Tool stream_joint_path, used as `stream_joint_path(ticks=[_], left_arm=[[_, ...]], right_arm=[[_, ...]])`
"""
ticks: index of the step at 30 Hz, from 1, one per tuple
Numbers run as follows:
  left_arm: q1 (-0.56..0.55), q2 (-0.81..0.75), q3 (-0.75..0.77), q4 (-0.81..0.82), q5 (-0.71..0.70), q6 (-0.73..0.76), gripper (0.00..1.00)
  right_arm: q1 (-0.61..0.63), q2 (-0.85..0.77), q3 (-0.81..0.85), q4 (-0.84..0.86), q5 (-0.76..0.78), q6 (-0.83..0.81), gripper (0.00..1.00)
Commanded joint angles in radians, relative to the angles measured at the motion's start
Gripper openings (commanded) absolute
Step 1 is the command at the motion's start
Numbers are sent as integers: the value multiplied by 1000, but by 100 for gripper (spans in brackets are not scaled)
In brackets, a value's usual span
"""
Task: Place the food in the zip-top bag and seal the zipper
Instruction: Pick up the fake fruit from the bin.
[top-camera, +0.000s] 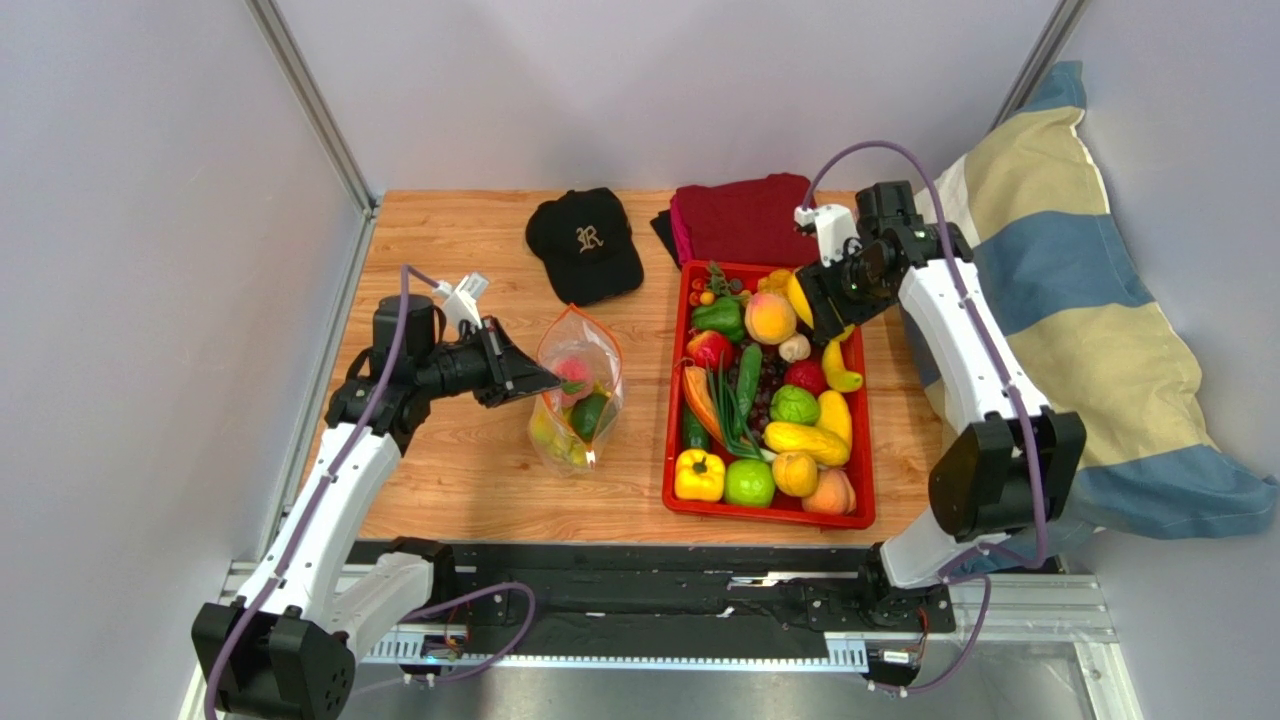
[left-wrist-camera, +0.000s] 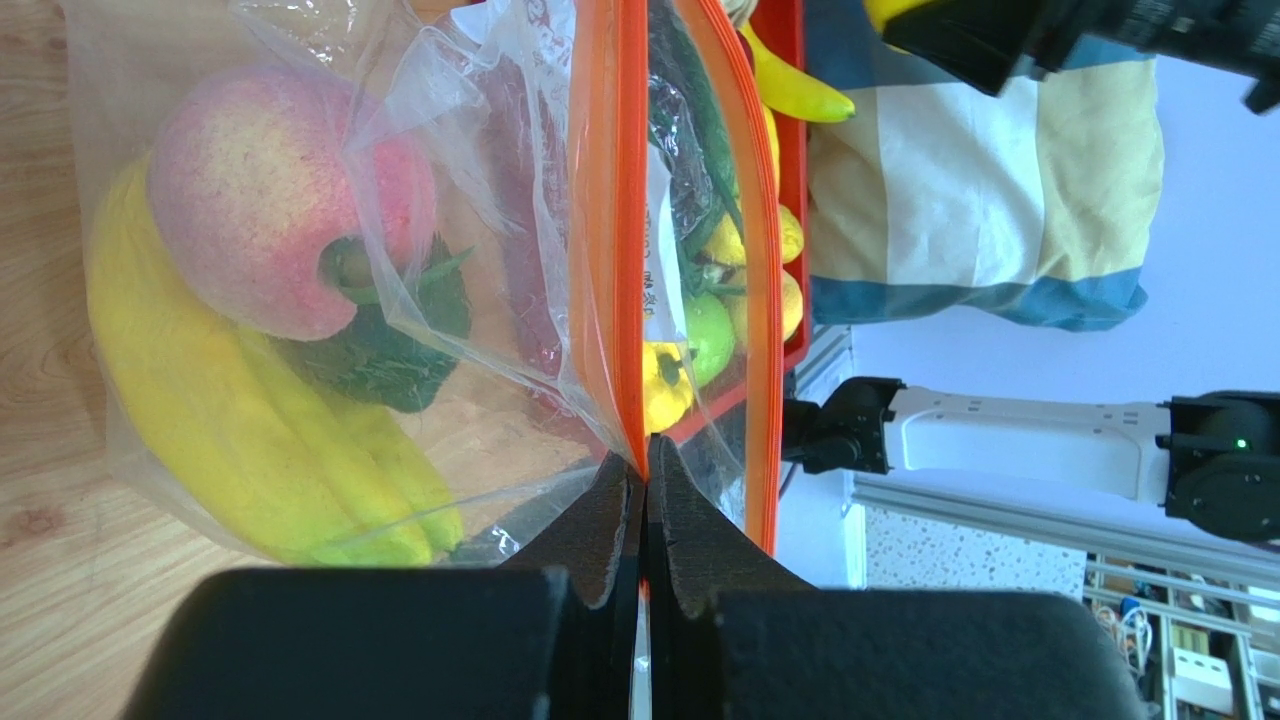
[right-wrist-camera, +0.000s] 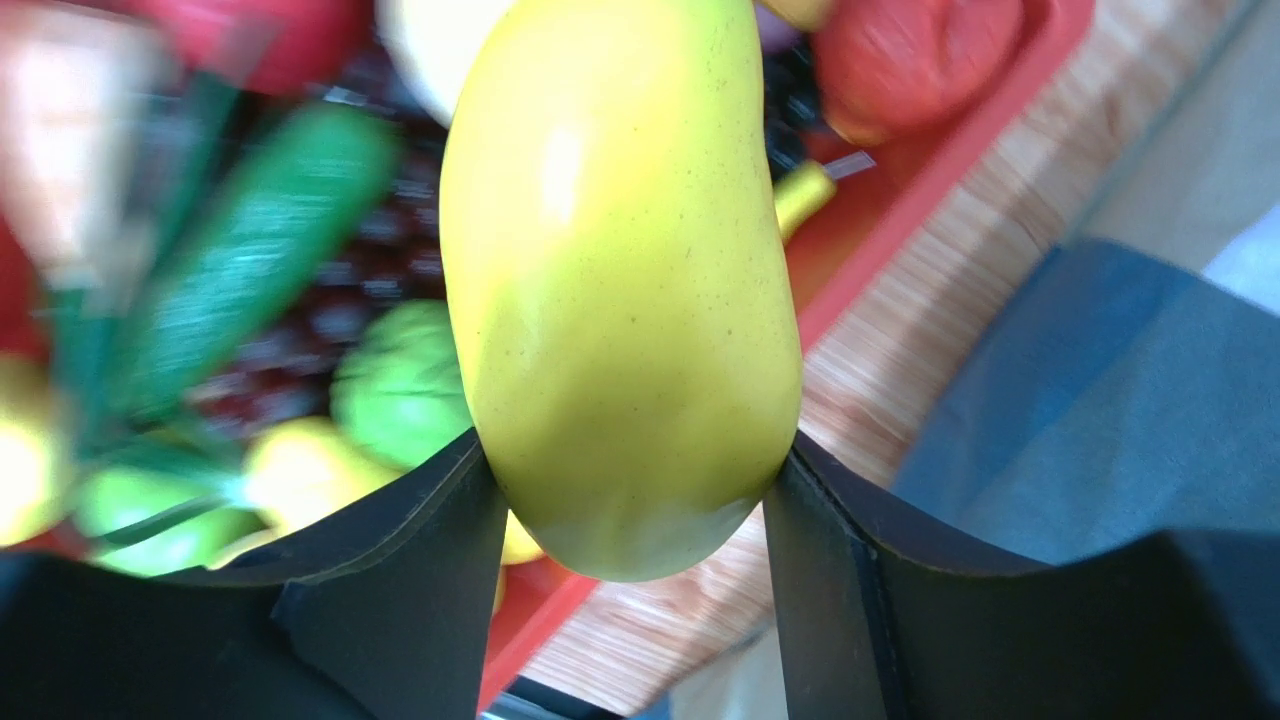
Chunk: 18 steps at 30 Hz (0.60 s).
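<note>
At the 12 o'clock end of the red plastic tray (top-camera: 769, 518), the right gripper (right-wrist-camera: 631, 465) is clamped on a smooth yellow mango-like fruit (right-wrist-camera: 616, 270), one finger on each flank, with the fruit's long axis running out ahead of the fingers.

The clear floppy zip-top bag (top-camera: 579, 383) hangs from the left gripper over the wooden table (top-camera: 451, 480), just beside the tray at its 9 o'clock side. From the held fruit the bag bears about 8 o'clock.

The left gripper (left-wrist-camera: 646, 480) is pinched tight on one end of the narrow orange-red zipper (left-wrist-camera: 609, 225). The two strips part from that pinch and run away from the fingers, so the mouth stands open.

Already inside the bag:
- a yellow banana bunch (left-wrist-camera: 226, 435)
- a pink-blushed round fruit (left-wrist-camera: 271, 225)
- a dark green piece (left-wrist-camera: 376, 345)

Assessment: the right arm carries the load and the left arm only holds the mouth. The fruit should enter lengthwise along the zipper line, because the gap looks narrow.
</note>
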Motion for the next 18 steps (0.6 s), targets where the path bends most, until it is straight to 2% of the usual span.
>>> stream_joint_path(ticks=[1,9,18], left_arm=[[-2,-20,3,21,5,16,0],[-2,-14,22,19,-8,19,0],[-2,-14,26,24,-11,11,0]], right_arm=[[80,-132,85,-39,-281,70,36],[456,-87,256,75,-387,212,37],[680,67,293,136,-435,398,36]])
